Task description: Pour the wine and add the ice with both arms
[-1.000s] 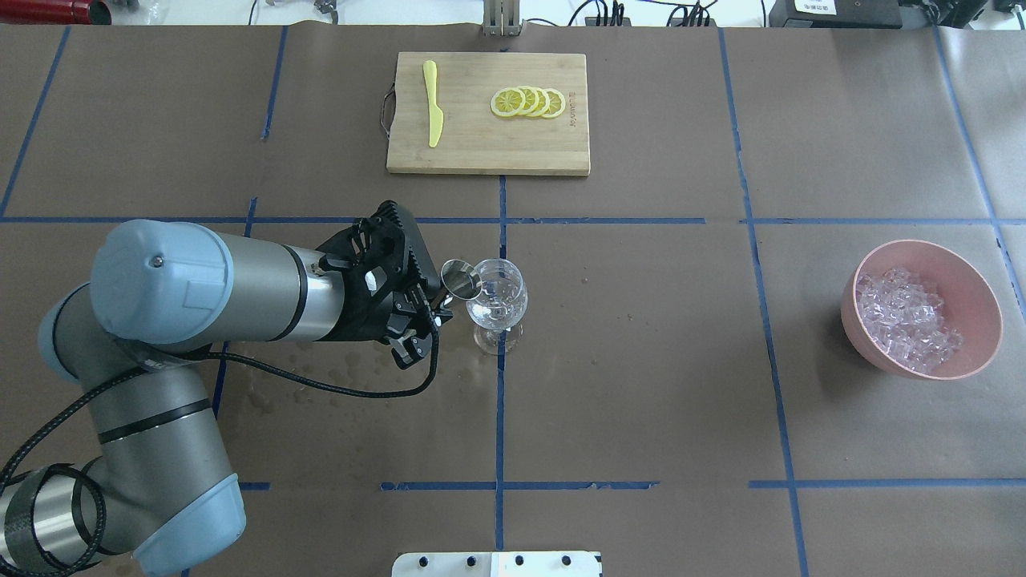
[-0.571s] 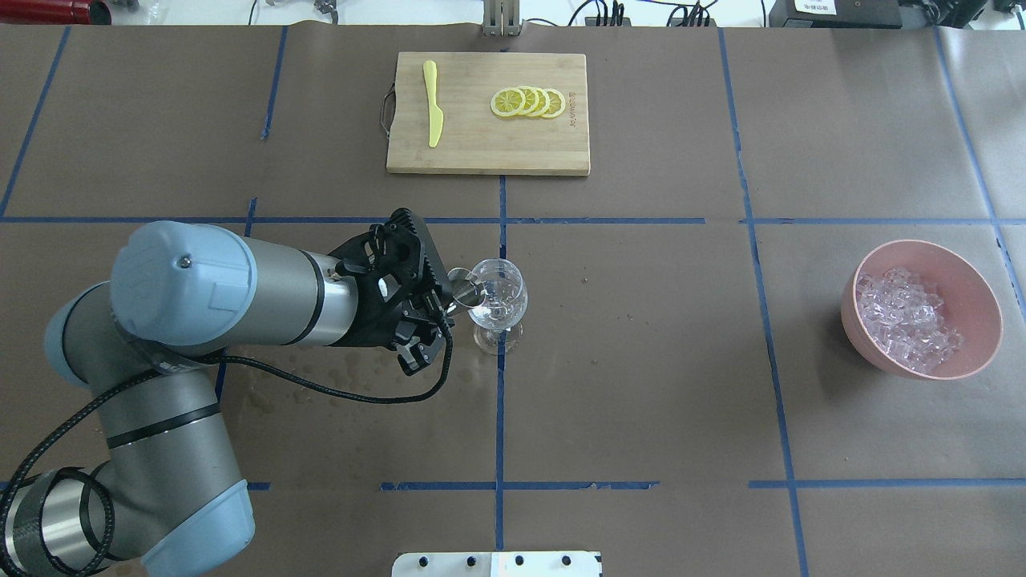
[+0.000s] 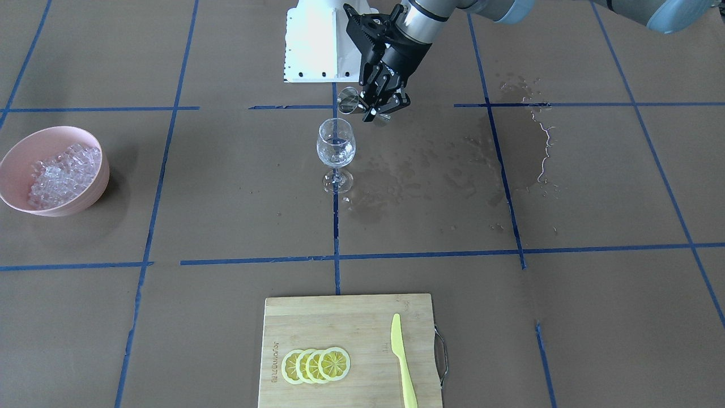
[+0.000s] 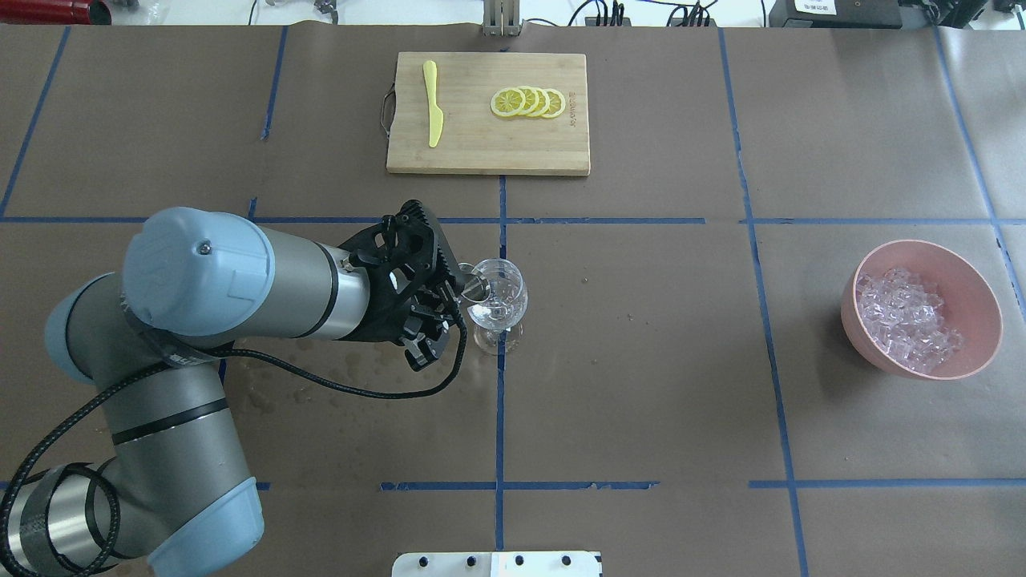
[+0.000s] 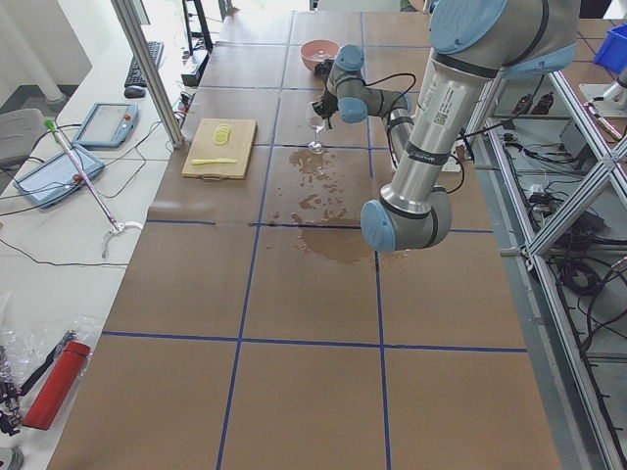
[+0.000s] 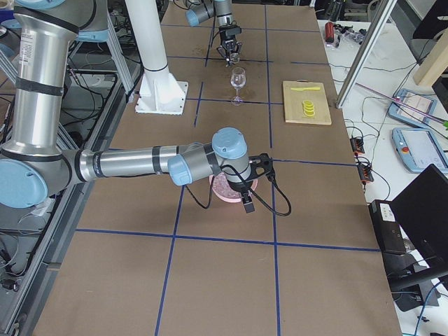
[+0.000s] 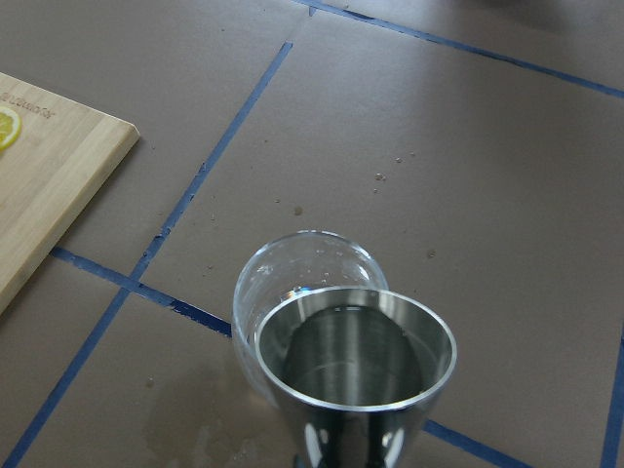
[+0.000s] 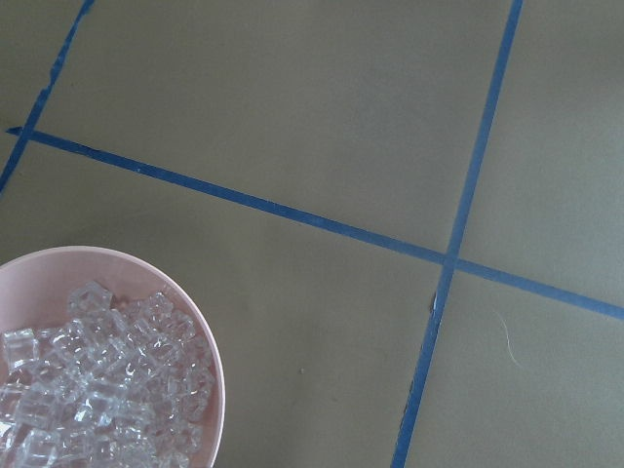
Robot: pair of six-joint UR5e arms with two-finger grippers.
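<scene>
My left gripper [image 4: 447,300] is shut on a steel jigger [image 4: 471,287] and holds it tipped, mouth over the rim of the clear stemmed wine glass [image 4: 498,303]. The front view shows the gripper [image 3: 371,109], the jigger [image 3: 348,101] and the glass [image 3: 336,146] below it. In the left wrist view the jigger [image 7: 353,363] fills the foreground with the glass [image 7: 292,268] behind; I cannot make out the wine. Ice [image 4: 906,319] heaps in a pink bowl [image 4: 984,336] at the right. My right gripper [image 6: 246,201] hangs over that bowl; it is open. Ice [image 8: 88,390] shows in its wrist view.
A wooden cutting board [image 4: 481,152] with lemon slices [image 4: 527,102] and a yellow knife [image 4: 433,102] lies at the far middle. Wet stains [image 3: 430,170] darken the brown paper on my left side. The white base [image 3: 311,45] stands at the near edge.
My left arm has shifted right toward the glass, and the jigger has tipped further, its mouth now over the glass rim. Glass, bowl and board have not moved.
</scene>
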